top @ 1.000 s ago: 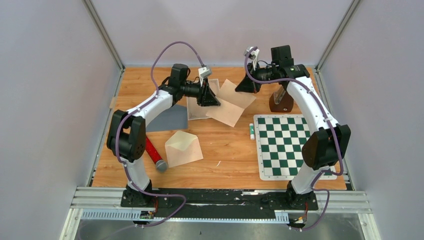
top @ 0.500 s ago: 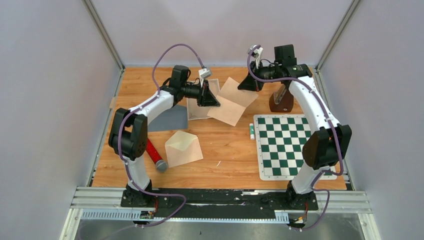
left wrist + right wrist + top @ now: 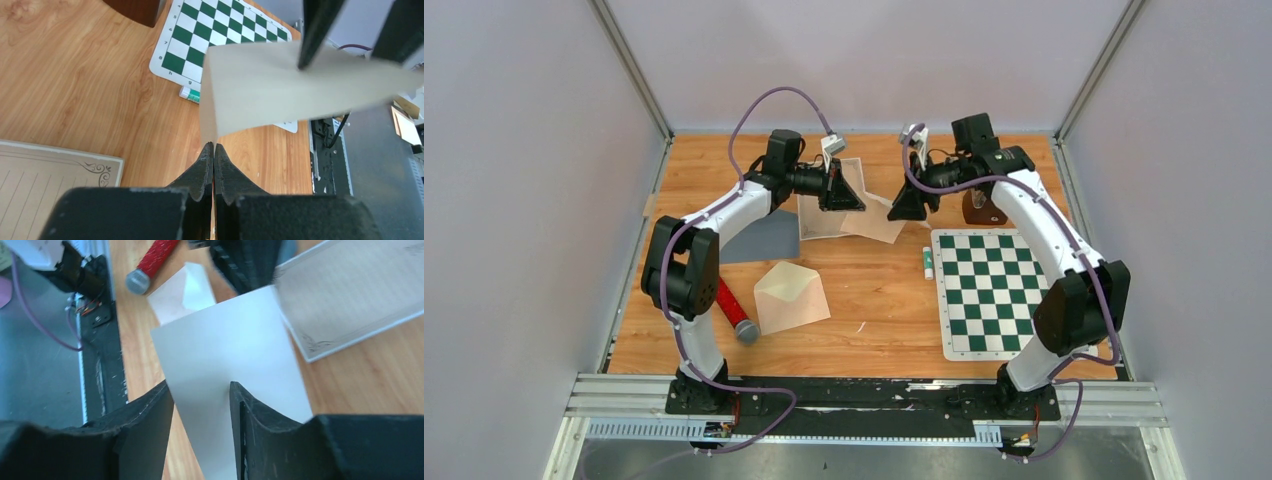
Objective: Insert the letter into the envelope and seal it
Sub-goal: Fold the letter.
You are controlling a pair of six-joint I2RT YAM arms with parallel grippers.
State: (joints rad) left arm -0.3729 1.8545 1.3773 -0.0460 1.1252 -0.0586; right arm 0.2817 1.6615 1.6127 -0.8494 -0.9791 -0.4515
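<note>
the letter (image 3: 882, 222), a plain beige sheet, hangs in the air above the table (image 3: 884, 300) at about 12 o'clock from its middle, stretched between the two grippers and not inside the envelope (image 3: 792, 297); the left gripper (image 3: 849, 200) is at the sheet's 9 o'clock side, and its wrist view shows the jaws (image 3: 214, 146) pressed together on a corner of the letter (image 3: 280, 90), which fans out beyond them; the right gripper (image 3: 904, 210) sits at the sheet's 3 o'clock side, and in its own view the fingers (image 3: 200, 385) stand apart with the letter (image 3: 225, 355) running through the gap, no clamp on it; whether either pad brushes the paper cannot be told; the envelope lies flat at about 8 o'clock from the table's middle, flap open and pointing toward 12, well apart from the letter, and it shows again past the sheet in the right wrist view (image 3: 182, 295); just at the envelope's 9 o'clock lies a red-handled tool (image 3: 729, 308) with a grey end; a lined sheet (image 3: 819, 220) with a printed border rests on the wood under the left gripper, and a grey sheet (image 3: 759, 240) lies at its 9 o'clock; a chessboard mat (image 3: 999, 290) covers the 4 o'clock part of the table, with a glue stick (image 3: 927, 262) just beside its 9 o'clock edge; a dark wooden block (image 3: 984, 207) stands at the mat's 12 o'clock, partly behind the right arm
</note>
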